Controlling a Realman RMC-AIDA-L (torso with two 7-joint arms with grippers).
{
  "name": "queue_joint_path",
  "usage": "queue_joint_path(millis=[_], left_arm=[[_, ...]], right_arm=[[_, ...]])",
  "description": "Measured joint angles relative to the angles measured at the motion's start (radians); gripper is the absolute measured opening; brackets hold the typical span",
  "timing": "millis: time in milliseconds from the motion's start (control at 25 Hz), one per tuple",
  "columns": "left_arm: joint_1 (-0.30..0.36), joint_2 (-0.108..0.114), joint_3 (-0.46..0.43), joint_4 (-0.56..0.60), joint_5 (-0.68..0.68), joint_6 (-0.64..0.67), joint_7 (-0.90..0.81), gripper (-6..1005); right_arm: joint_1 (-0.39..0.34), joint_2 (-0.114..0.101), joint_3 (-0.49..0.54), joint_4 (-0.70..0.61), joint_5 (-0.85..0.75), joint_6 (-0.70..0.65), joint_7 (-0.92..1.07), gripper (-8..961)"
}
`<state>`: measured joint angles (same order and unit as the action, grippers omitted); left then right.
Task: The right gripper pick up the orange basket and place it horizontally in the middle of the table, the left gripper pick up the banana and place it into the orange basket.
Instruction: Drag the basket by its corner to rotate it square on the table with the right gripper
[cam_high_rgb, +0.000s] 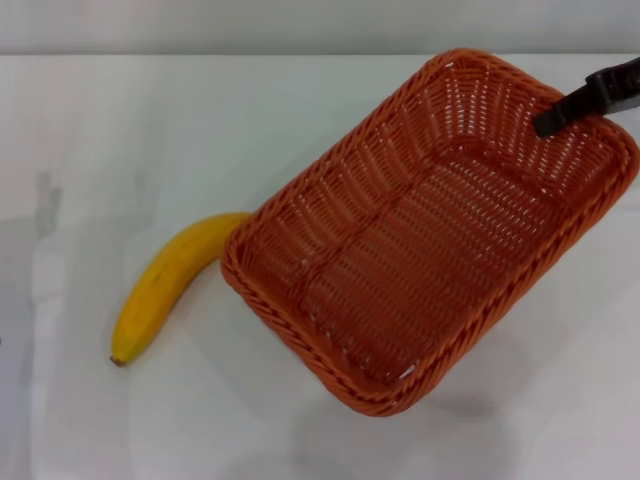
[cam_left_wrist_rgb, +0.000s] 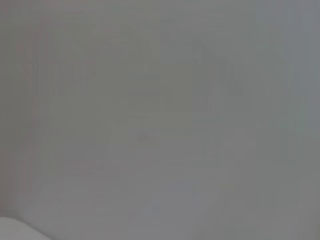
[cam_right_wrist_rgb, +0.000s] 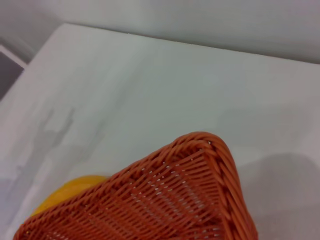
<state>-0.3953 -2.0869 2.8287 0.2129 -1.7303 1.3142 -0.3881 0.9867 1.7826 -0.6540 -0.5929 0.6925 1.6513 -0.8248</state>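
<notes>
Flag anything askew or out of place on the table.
The orange basket sits diagonally on the table, not horizontal, with the right gripper at its far right rim. One basket corner overlaps the banana's end; contact can't be confirmed. Nothing spilled or damaged.

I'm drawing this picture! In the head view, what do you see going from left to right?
Banana lying on the white table → orange basket, whose corner overlaps the banana's end → right gripper, its black fingers at the basket's far right rim.
</notes>
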Motion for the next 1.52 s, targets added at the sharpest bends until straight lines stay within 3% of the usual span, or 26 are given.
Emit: queue_joint_path(millis=[200,440,560,800,920,1280,1520], left_arm=[[-0.004,0.001,0.0,-0.005,0.0,0.0,0.0,876],[-0.006,0.003,0.0,-0.01,0.0,0.0,0.0,876],[-0.008,0.003,0.0,-0.021,-0.001,0.0,0.0,876],[-0.013,0.004,-0.001,-0.047,-0.003,0.0,0.0,876],[-0.02,0.005,-0.002,-0.067,-0.003,0.001,0.0,876],[-0.04,0.009,-0.002,-0.112,-0.002,0.001,-0.014,876],[-0.056,0.019,0.003,-0.151,0.007,-0.008,-0.073,875]], right_arm=[[-0.026,-0.001,0.004,-0.013,0.056,0.004,0.035,172],[-0.116,0.042,0.06,-0.123,0.127,-0.059,0.121,179],[-0.171,0.08,0.07,-0.214,0.155,-0.065,0.168,182],[-0.299,0.194,0.069,-0.419,0.235,-0.078,0.262,189],[-0.368,0.234,0.048,-0.474,0.285,-0.11,0.287,192],[-0.598,0.235,-0.236,-0.355,0.71,-0.351,0.213,203],[-0.648,0.234,-0.361,-0.342,0.826,-0.446,0.157,210]])
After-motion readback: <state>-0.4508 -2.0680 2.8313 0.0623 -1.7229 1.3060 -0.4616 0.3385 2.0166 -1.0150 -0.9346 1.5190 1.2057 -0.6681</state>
